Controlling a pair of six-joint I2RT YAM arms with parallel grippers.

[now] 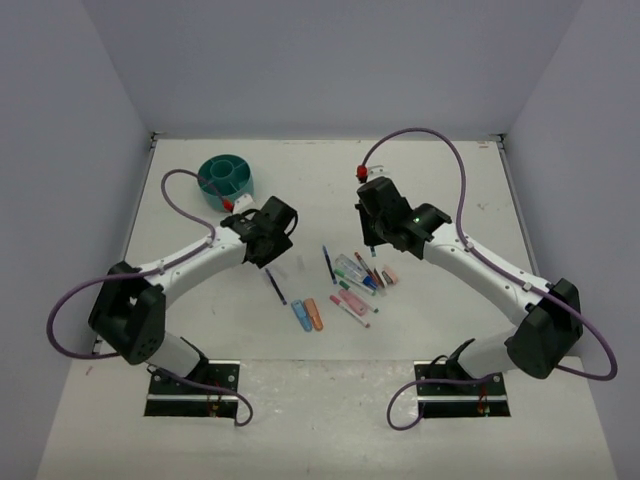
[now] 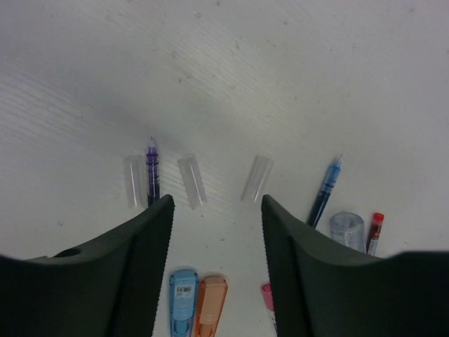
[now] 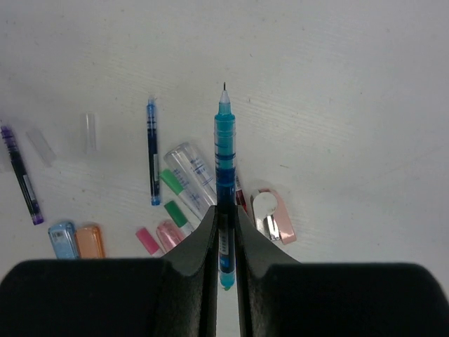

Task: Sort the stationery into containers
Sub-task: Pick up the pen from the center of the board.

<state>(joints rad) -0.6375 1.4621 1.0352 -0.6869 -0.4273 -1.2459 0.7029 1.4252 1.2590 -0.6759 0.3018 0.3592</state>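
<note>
Right gripper (image 3: 224, 216) clamps thin translucent teal plastic pen (image 3: 223, 147), long axis across jaws, needle tip pointing out to one side of them. Left gripper (image 2: 217, 210) jaws apart, holding nothing, above white table (image 2: 280, 84).

The left arm (image 1: 190, 262) is stretched from its base forward and inward, and the wrist is bent so that the left tool (image 2: 217, 205) is pointed downward. Its two dark fingers (image 2: 140, 267) are set apart with a clear gap between them, and nothing is gripped or touched by them. The right arm (image 1: 480, 268) is reached inward in mirror fashion, with the wrist likewise tipped down. The right tool (image 3: 224, 214) is closed, its jaws pressed onto a teal pen (image 3: 223, 140). The pen is clamped toward its rear end and lies crosswise between the fingertips, tip out to one side.
</note>
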